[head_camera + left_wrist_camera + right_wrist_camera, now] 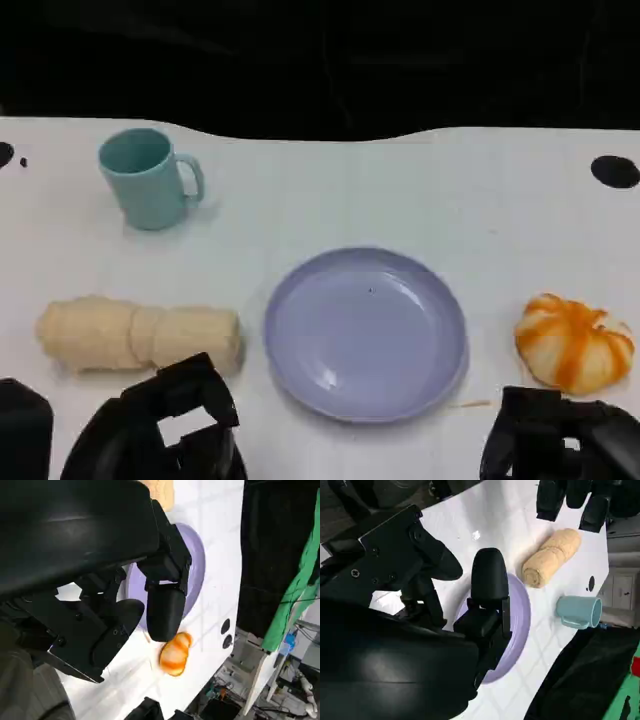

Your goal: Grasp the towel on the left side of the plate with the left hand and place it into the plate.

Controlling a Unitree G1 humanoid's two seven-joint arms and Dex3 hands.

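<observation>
Your left hand (165,430) sits at the near edge of the table (330,190), just short of the towel (140,335), holding nothing; its fingers are closed rather than spread, though the head view cuts most of them off. The towel is a cream roll lying on its side, lengthwise across the table, just left of the plate (365,335) and not touching it. To take it well, bring the hand forward and down over the middle of the roll, where a faint seam divides it, so both ends hang evenly. Set the fingers across the roll, not along it, and close firmly enough that the soft cloth does not unroll. Lift clear of the plate's rim before you carry it right, then lower it into the flat centre. Your right hand (560,440) is held above the table near the orange bun (575,342), empty as far as can be seen; leave it there. The mug (150,178) stands well back and out of your path.
</observation>
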